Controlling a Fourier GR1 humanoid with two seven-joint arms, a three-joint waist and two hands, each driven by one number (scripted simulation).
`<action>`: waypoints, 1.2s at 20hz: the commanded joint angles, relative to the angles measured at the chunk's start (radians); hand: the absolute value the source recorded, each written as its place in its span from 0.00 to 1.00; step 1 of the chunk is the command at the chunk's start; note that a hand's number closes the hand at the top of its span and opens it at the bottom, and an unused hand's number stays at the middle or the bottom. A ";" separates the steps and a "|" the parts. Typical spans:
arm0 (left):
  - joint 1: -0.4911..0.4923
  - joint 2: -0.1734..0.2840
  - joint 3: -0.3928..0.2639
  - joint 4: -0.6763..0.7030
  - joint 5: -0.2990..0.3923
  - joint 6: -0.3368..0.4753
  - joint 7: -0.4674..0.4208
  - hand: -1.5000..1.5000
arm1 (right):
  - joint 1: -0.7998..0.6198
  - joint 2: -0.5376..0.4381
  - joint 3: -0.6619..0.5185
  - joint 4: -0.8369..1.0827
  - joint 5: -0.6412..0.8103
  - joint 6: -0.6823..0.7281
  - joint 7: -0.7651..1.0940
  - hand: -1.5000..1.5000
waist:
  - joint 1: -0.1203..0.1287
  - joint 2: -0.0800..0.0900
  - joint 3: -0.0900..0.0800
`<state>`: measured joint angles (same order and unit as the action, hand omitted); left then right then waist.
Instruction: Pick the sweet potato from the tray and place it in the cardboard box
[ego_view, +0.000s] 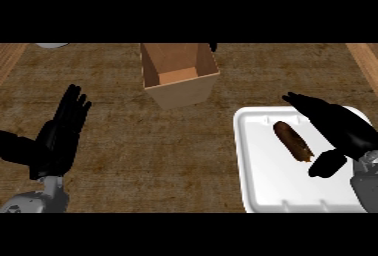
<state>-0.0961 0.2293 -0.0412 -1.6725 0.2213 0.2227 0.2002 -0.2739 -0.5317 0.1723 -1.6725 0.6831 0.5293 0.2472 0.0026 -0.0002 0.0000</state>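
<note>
A brown sweet potato (293, 141) lies lengthwise on the white tray (273, 185) at the right of the counter. My right hand (341, 131) hovers over the tray just right of the sweet potato, fingers straight and pointing up-left, thumb (327, 163) hanging near the potato's near end; it holds nothing. The open cardboard box (179, 75) stands at the top centre, up-left of the tray. My left hand (60, 132) rests open at the left, fingers up.
A pale round object (52, 45) peeks in at the top left edge. Lighter wooden strips (363, 57) border the counter at the far left and right.
</note>
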 joint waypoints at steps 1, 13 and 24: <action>-0.005 -0.004 0.030 -0.038 0.011 -0.011 0.060 0.50 | -0.047 0.059 -0.010 0.118 0.058 -0.024 -0.040 0.00 | 0.003 0.001 0.000; 0.021 -0.059 0.068 0.084 -0.032 -0.095 -0.084 0.50 | 0.034 0.120 -0.013 0.108 0.238 -0.086 -0.098 0.00 | -0.001 0.000 0.000; -0.003 -0.030 0.134 0.055 -0.024 -0.140 -0.019 0.50 | -0.028 0.103 -0.105 0.248 0.255 -0.048 -0.231 0.00 | 0.000 0.001 0.000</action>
<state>-0.1115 0.1671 0.0380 -1.6507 0.1659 0.1381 0.2105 -0.2841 -0.4050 0.1049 -1.4731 0.9393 0.4772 0.0788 0.0024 0.0002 0.0002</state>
